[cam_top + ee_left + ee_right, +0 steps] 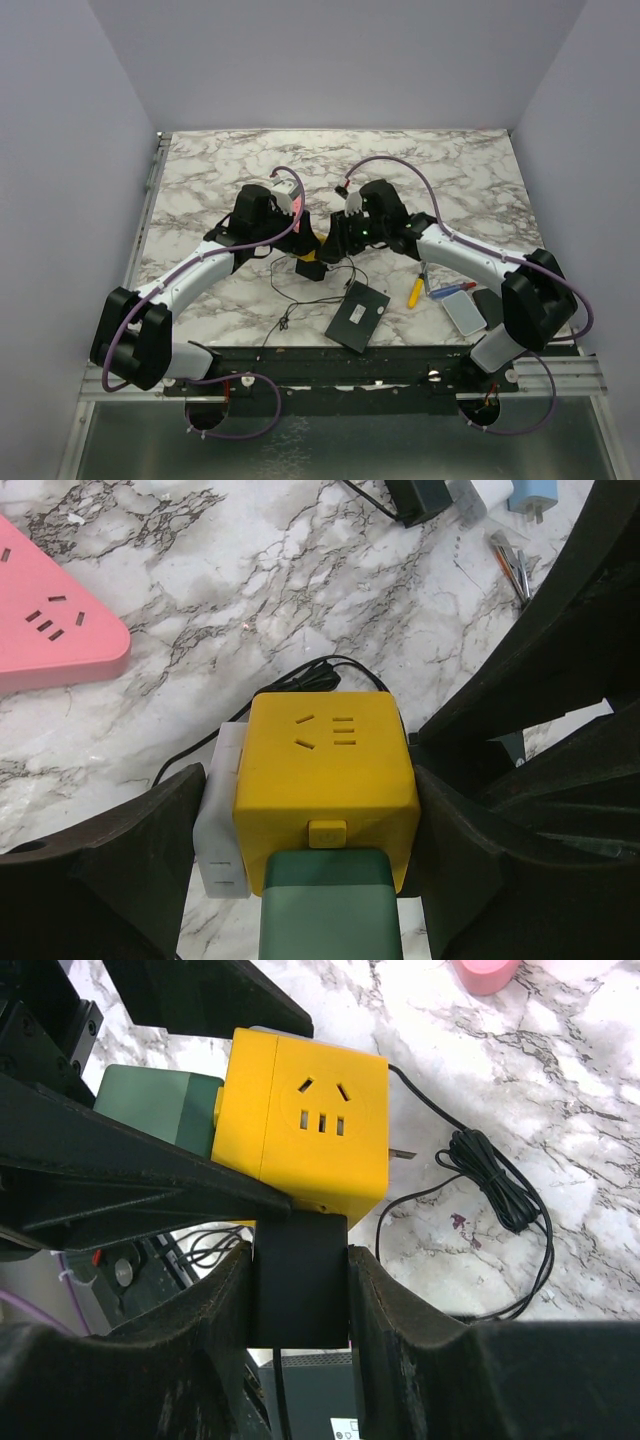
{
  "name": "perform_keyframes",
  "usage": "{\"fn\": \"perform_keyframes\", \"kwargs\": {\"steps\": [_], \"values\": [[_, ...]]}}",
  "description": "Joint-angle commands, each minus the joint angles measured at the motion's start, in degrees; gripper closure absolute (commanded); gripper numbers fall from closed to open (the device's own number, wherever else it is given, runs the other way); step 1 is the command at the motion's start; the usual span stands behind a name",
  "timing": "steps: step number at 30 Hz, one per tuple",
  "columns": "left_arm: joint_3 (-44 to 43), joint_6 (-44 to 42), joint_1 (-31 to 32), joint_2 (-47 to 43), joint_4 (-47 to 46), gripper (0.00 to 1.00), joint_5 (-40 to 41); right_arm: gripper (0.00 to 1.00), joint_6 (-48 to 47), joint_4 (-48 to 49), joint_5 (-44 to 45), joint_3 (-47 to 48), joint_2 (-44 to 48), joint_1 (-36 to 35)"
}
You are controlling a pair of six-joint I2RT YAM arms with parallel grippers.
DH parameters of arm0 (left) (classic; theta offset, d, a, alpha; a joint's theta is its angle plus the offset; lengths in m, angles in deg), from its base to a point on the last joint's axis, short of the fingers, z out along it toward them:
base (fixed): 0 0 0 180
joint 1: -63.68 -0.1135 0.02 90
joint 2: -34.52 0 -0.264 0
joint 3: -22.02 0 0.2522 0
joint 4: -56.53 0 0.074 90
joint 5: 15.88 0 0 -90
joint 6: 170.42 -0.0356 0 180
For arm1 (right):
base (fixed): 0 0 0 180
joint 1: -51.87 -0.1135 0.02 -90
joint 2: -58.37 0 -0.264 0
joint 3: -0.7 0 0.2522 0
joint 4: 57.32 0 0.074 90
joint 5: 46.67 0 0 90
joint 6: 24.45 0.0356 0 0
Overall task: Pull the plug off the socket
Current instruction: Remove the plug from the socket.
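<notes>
A yellow cube socket (310,262) sits at mid-table between both grippers. My left gripper (310,780) is shut on the yellow cube (325,780), one finger against a white adapter (218,825) on its side. A green plug (325,910) sits in the cube's near face. My right gripper (300,1255) is shut on a black plug (300,1280) that meets the lower face of the cube (310,1125). The green plug (160,1105) shows on the cube's left. In the top view the left gripper (298,245) and right gripper (335,240) meet at the cube.
A pink power strip (50,620) lies left of the cube, also in the top view (292,200). A coiled black cable (500,1190) lies beside the cube. A black box (357,316), a yellow tool (414,291) and a white device (465,312) lie near the front.
</notes>
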Motion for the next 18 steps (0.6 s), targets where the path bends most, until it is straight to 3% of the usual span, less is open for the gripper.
{"fn": "perform_keyframes", "kwargs": {"steps": [1, 18], "values": [[-1.3, -0.6, 0.1, -1.8, -4.3, 1.0, -1.3, 1.0, -2.2, 4.2, -12.6, -1.0, 2.7, 0.9], [-1.2, -0.3, 0.1, -1.4, -4.3, 1.0, 0.3, 1.0, -2.2, 0.6, -12.5, 1.2, 0.1, 1.9]]}}
